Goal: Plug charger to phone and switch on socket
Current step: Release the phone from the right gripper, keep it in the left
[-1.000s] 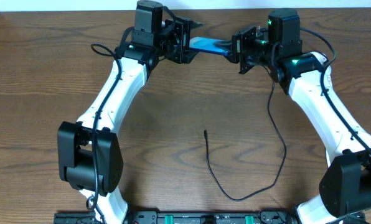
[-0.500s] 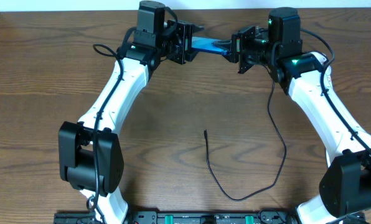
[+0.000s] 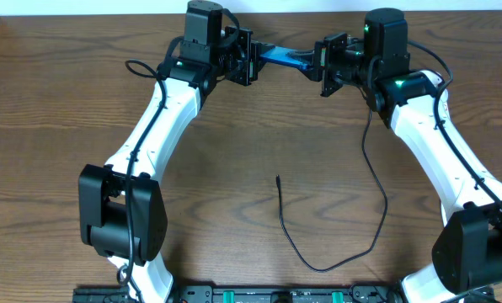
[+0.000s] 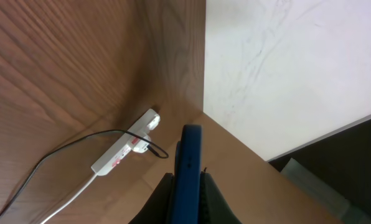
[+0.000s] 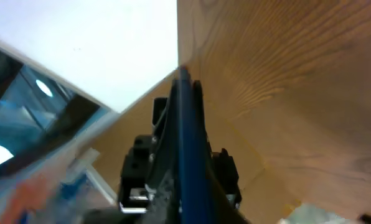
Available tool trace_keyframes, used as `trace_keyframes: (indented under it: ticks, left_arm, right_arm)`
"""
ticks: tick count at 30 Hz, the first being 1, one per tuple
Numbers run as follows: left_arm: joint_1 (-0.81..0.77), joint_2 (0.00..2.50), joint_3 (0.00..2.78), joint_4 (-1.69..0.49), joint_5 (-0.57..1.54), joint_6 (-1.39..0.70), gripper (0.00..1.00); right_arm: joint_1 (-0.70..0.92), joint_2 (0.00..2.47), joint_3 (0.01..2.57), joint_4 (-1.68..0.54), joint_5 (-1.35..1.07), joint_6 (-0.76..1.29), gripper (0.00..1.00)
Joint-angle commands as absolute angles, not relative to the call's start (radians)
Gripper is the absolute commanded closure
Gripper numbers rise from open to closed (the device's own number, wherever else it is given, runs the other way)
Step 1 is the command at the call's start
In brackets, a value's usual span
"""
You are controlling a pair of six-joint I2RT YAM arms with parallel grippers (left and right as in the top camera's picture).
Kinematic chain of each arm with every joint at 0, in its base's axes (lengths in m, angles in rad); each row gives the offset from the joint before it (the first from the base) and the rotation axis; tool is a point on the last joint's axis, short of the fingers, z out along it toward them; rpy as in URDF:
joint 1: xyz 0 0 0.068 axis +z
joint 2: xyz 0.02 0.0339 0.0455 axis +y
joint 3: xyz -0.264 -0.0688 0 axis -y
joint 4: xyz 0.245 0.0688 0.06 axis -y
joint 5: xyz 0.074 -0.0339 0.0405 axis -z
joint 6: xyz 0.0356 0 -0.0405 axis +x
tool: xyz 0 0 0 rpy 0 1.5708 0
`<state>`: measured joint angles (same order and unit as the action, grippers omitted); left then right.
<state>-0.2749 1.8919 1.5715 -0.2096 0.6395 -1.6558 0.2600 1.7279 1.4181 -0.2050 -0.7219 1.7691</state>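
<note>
The phone (image 3: 281, 57), a slim blue-screened slab, hangs edge-on above the back of the table between both grippers. My left gripper (image 3: 253, 57) is shut on its left end; in the left wrist view the phone (image 4: 188, 165) sits squeezed between the dark fingers (image 4: 165, 202). My right gripper (image 3: 319, 66) is shut on the other end, with the phone (image 5: 187, 137) running out from between its jaws. The charger (image 3: 385, 204) lies as a black loop on the table, its plug tip (image 3: 278, 178) free at mid-table. The white socket (image 4: 124, 149) lies below, with a black lead plugged in.
The table's back edge and a white wall (image 4: 285, 68) are right behind the phone. The socket's white cord (image 4: 67, 199) trails off along the wood. Both white arms (image 3: 162, 118) reach to the far edge, one on each side of the cable loop.
My left gripper has closed onto the phone's left end, having stood open around it a second ago. The phone and the right gripper have barely moved.
</note>
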Motion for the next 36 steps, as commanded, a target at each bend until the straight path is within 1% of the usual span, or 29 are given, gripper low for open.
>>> trace_keyframes:
  ticks: [1,3,4,5,6,7,9,12,13,17,21,22,27,31,33,34,36]
  left_arm:
    - [-0.276,1.879,1.577,-0.214,0.631,-1.629,0.93]
    - [-0.276,1.879,1.577,-0.214,0.631,-1.629,0.92]
    - [-0.276,1.879,1.577,-0.214,0.631,-1.629,0.93]
    - [-0.275,1.879,1.577,-0.214,0.631,-1.629,0.93]
    - [-0.272,1.879,1.577,-0.214,0.631,-1.629,0.93]
    - [-0.268,1.879,1.577,-0.214,0.631,-1.629,0.93]
    - [-0.255,1.879,1.577,-0.215,0.632,-1.628,0.93]
    - [-0.209,1.879,1.577,-0.226,0.656,-1.613,0.93]
    - [-0.196,1.879,1.577,-0.226,0.673,-1.606,0.93]
    - [-0.108,1.879,1.577,-0.226,0.863,-1.554,0.93]
    - [-0.026,1.879,1.577,-0.227,1.067,-1.435,0.93]
    - [-0.003,1.879,1.576,-0.231,1.124,-1.390,0.93]
    - [0.058,1.879,1.576,-0.319,1.228,-1.248,0.93]
    - [0.088,1.879,1.576,-0.424,1.227,-1.174,0.93]
    - [0.099,1.879,1.576,-0.463,1.228,-1.148,0.93]
    - [0.102,1.879,1.576,-0.476,1.228,-1.138,0.93]
    - [0.116,1.879,1.576,-0.525,1.229,-1.083,0.93]
  right_arm:
    - [0.288,1.723,1.438,-0.190,-0.765,1.713,0.80]
    - [0.288,1.723,1.438,-0.189,-0.762,1.713,0.44]
    - [0.288,1.723,1.438,-0.183,-0.762,1.712,0.35]
    - [0.288,1.723,1.438,-0.175,-0.762,1.712,0.31]
    - [0.288,1.723,1.438,-0.168,-0.762,1.712,0.23]
    - [0.287,1.723,1.438,-0.165,-0.762,1.711,0.17]
    - [0.284,1.723,1.438,-0.148,-0.762,1.693,0.12]
    - [0.262,1.723,1.438,-0.110,-0.788,1.634,0.01]
    - [0.255,1.723,1.438,-0.105,-0.798,1.624,0.01]
    - [0.206,1.723,1.438,-0.104,-0.887,1.492,0.01]
    - [0.164,1.723,1.438,-0.104,-0.986,1.364,0.01]
    - [0.155,1.723,1.438,-0.104,-1.007,1.304,0.01]
    - [0.160,1.723,1.438,-0.147,-1.085,1.082,0.01]
    - [0.198,1.723,1.438,-0.405,-1.030,0.933,0.01]
    - [0.226,1.723,1.438,-0.572,-0.949,0.850,0.01]
    - [0.234,1.723,1.438,-0.612,-0.928,0.833,0.01]
    - [0.285,1.723,1.438,-0.801,-0.800,0.742,0.01]
